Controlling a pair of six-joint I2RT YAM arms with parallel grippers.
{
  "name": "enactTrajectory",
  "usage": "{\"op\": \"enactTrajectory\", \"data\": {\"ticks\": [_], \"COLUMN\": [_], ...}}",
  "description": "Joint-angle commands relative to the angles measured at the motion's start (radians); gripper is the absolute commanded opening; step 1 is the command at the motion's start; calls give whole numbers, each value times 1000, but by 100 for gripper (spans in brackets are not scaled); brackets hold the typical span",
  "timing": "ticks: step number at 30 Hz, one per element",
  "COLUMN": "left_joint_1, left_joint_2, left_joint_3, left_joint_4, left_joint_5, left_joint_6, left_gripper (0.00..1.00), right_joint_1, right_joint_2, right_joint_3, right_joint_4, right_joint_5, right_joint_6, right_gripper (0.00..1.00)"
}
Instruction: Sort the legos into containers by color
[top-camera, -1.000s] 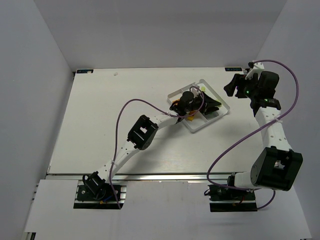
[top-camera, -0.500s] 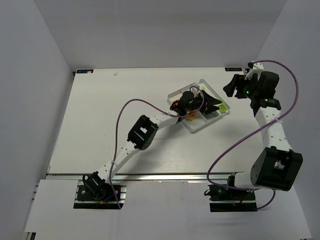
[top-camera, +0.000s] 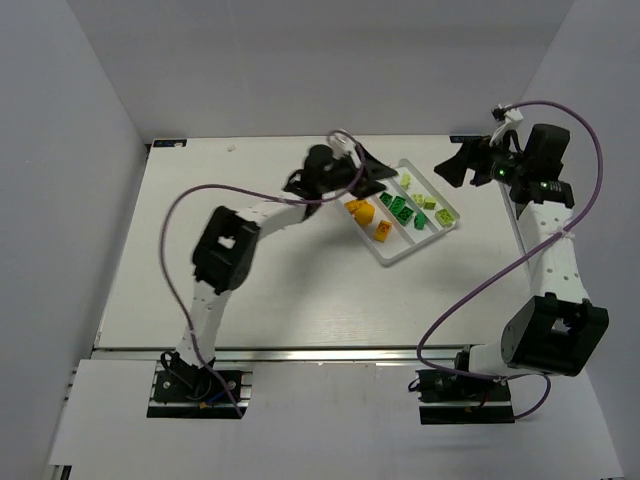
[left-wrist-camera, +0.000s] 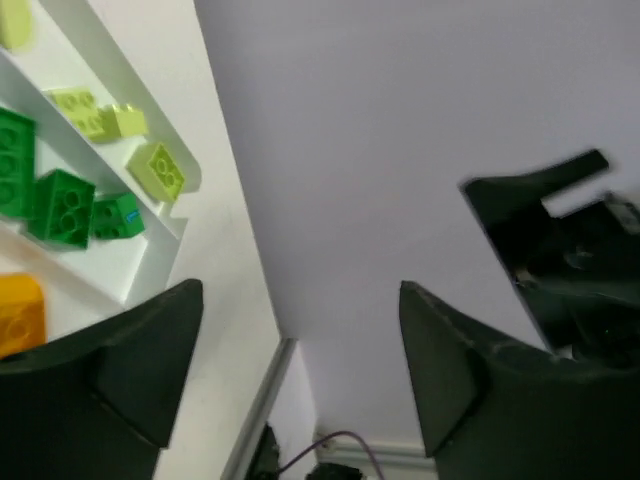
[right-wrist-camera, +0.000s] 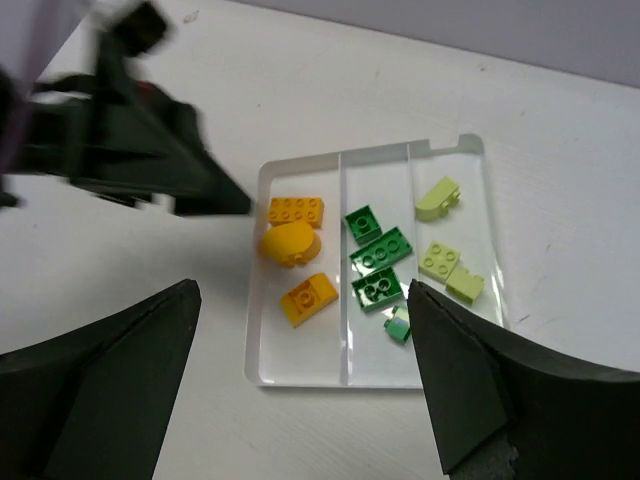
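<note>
Legos (right-wrist-camera: 382, 249) all lie in the white tray (right-wrist-camera: 300, 372), which sits flat on the worktop (top-camera: 200, 250) toward its far right corner, with its long axis running diagonally from far-left to near-right. Its three parallel compartments (right-wrist-camera: 343, 200) each hold one colour. Three orange pieces (right-wrist-camera: 295, 209), one of them rounded, are in the compartment nearest the worktop's middle. Four dark green bricks (right-wrist-camera: 377, 288) are in the centre one, and four pale yellow-green bricks (right-wrist-camera: 438, 260) are in the one nearest the right edge. The left gripper (top-camera: 378, 176) is just beside the tray's far-left end, its fingers (left-wrist-camera: 120, 360) apart with nothing between them. The right gripper (top-camera: 455, 165) hangs near the far right corner, aimed at the tray, its fingers (right-wrist-camera: 110, 390) spread wide and empty.
</note>
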Motion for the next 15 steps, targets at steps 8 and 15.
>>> {"op": "enactTrajectory", "data": {"ticks": [8, 15], "left_joint_1": [155, 164], "left_joint_2": [-836, -1099], "left_joint_3": [-490, -641], "left_joint_4": [-668, -789], "left_joint_5": [-364, -575], "left_joint_6": [706, 786], "left_gripper": [98, 98], "right_joint_1": [24, 21], "right_joint_2": [88, 70], "right_joint_3": [195, 188], "right_joint_4": [-311, -351], "right_joint_5": [432, 527], "right_joint_6": [-124, -179], "right_gripper": [89, 89]}}
